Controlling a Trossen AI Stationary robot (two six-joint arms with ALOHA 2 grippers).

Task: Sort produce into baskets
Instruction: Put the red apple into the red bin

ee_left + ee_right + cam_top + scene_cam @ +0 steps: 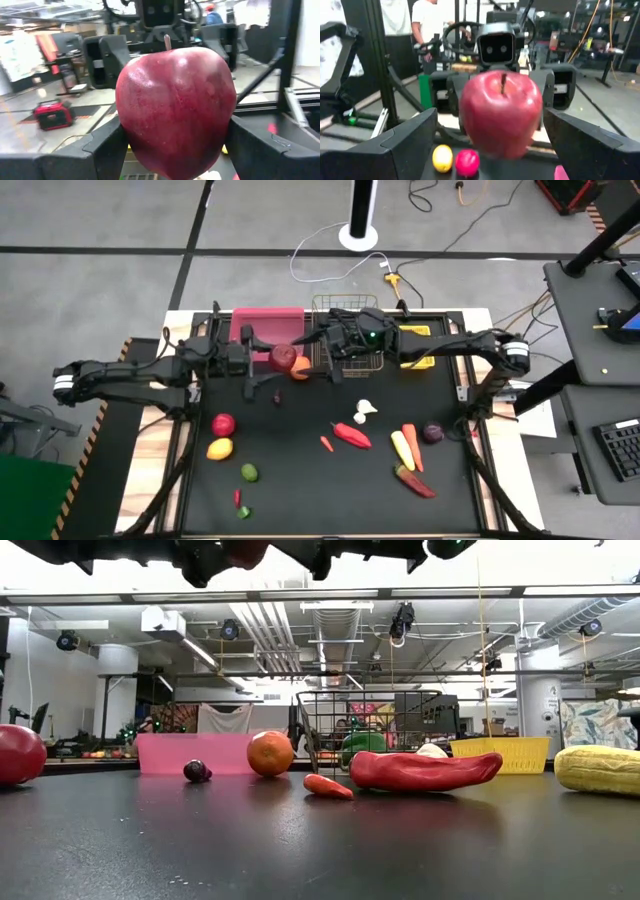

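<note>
A red apple is held in the air in front of the pink bin by my left gripper, which is shut on it. In the left wrist view the apple fills the gap between the fingers. My right gripper is open just to the apple's right, facing it over the wire-mesh basket. In the right wrist view its fingers stand wide on either side of the apple without touching it. The yellow bin lies partly under the right arm. My left gripper pinches the apple's two opposite sides between its two fingers, low on the fruit. The fingers come level from the table's left. The apple sits upright with its stem up, lifted clear of the table.
On the table lie an orange, a second red apple, a lemon, a lime, red chillies, garlic, corn, a carrot and a purple onion. A green thing sits in the wire basket.
</note>
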